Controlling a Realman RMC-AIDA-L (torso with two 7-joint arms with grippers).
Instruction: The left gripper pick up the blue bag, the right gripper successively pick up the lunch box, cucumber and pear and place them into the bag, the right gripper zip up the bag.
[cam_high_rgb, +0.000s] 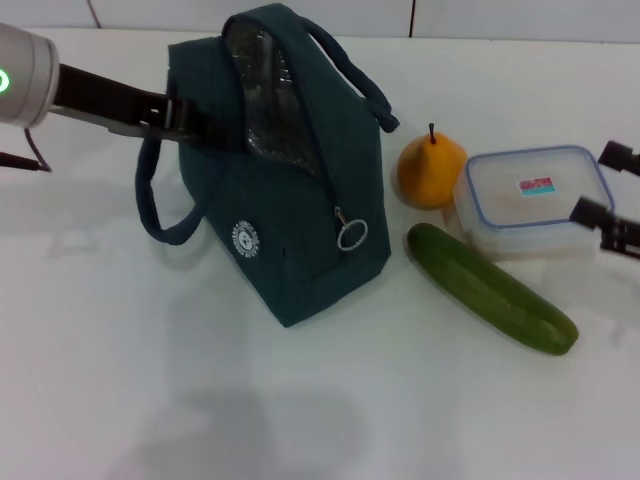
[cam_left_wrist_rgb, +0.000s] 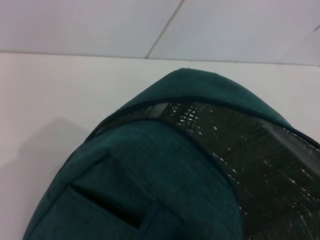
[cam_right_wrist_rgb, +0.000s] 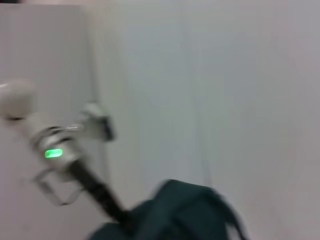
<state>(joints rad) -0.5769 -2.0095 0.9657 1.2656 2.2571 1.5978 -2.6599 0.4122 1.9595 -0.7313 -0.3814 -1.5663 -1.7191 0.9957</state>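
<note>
The white table (cam_high_rgb: 300, 420) carries everything, and the largest thing on it is the blue bag (cam_high_rgb: 290, 200), standing tilted with its mouth unzipped and the foil lining (cam_high_rgb: 270, 100) showing, the zipper ring pull (cam_high_rgb: 351, 233) hanging down its front face. The left gripper (cam_high_rgb: 178, 117) reaches in from the robot's left and is clamped on the bag's upper edge by the opening, holding that side up; its wrist view looks at a slant across the fabric rim and lining. The first step therefore looks done, and the loading step is in hand. The cucumber (cam_high_rgb: 492, 288) lies on the table to the bag's right, with the lunch box (cam_high_rgb: 536, 200) behind it and the pear (cam_high_rgb: 430, 170) between box and bag. The right gripper (cam_high_rgb: 606, 190) hangs spread at the box's far end, both fingers up in the air beside it, nothing held. Its next move calls for closing on the box, lifting it clear of the pear, and carrying it over into the open mouth.
</note>
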